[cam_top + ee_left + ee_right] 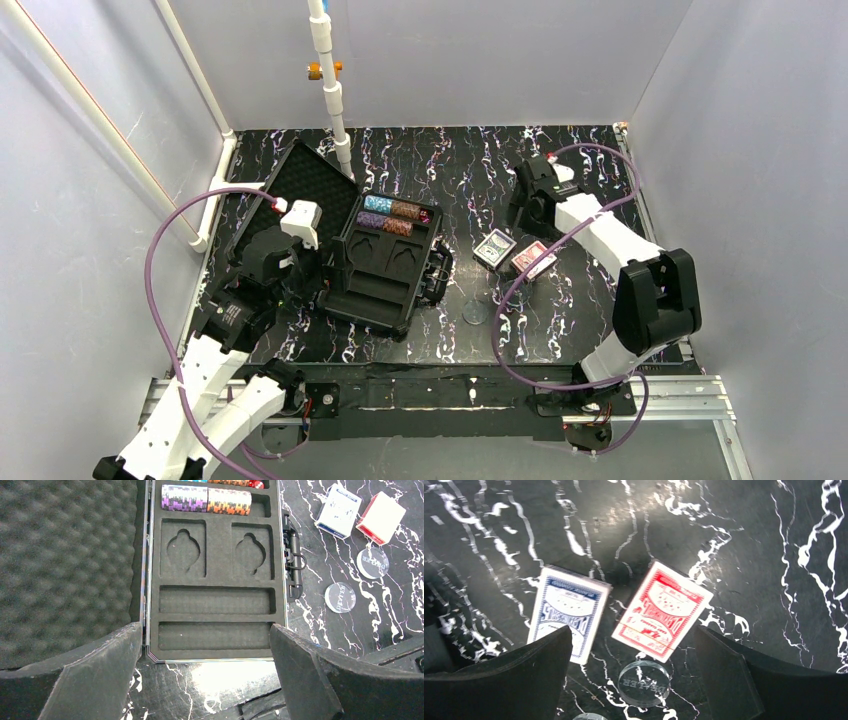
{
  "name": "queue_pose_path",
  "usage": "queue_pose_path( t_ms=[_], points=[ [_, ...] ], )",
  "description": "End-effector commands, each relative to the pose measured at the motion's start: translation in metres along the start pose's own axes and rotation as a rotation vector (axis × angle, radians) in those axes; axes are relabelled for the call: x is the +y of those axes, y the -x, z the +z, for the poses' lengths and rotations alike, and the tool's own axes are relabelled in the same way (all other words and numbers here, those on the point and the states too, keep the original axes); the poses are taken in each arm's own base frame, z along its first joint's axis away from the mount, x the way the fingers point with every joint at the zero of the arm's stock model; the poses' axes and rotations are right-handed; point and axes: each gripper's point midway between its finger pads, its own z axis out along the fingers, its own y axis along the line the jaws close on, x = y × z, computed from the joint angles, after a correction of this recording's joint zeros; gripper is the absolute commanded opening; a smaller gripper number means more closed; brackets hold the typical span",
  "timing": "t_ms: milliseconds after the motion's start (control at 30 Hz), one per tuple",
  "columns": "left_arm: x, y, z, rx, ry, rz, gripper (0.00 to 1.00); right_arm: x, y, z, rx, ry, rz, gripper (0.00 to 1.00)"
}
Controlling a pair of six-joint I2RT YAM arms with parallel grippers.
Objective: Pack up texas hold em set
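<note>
My right gripper (632, 640) hangs, jaws spread wide, over the blue deck (566, 612) and red deck (661, 610), which lie side by side just right of the open case (385, 265). My left gripper (205, 630), likewise spread, hovers above the case's near edge. The pick, I judge, calls for straddling one deck squarely, clear of the dealer disc (643, 682) beside it, then matching it to an empty card recess (183, 548).

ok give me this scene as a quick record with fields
case: open, lid laid back
chips: two rows in the tray's far slots
card pockets: both empty
blue deck: on the table, outside the case
red deck: beside it
clear discs: two, by the decks
left fingers: open, over the case
right fingers: open, over the decks
</note>
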Motion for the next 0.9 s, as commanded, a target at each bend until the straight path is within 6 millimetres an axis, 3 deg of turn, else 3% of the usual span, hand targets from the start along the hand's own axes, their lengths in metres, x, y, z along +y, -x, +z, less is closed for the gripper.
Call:
queue_pose_path(
  t_ms=[0,200,400,767,867],
  points=[
    [0.003,0.005,-0.005,-0.021,0.017,-0.006,0.99,-0.017,0.001,-0.003,0.009,-0.002,0.152,0.98],
    [0.012,-0.007,-0.013,-0.01,0.063,-0.026,0.99,-0.045,-0.028,0.039,0.139,-0.063,0.288,0.98],
    [0.012,-0.009,-0.012,-0.007,0.061,-0.028,0.99,-0.044,-0.054,0.067,0.244,-0.065,0.327,0.98],
    [0.012,-0.009,-0.012,-0.004,0.06,-0.026,0.99,-0.048,-0.065,0.078,0.271,-0.086,0.326,0.98],
    [0.012,-0.009,-0.012,-0.004,0.06,-0.026,0.99,-0.049,-0.067,0.078,0.274,-0.091,0.325,0.93]
  ],
)
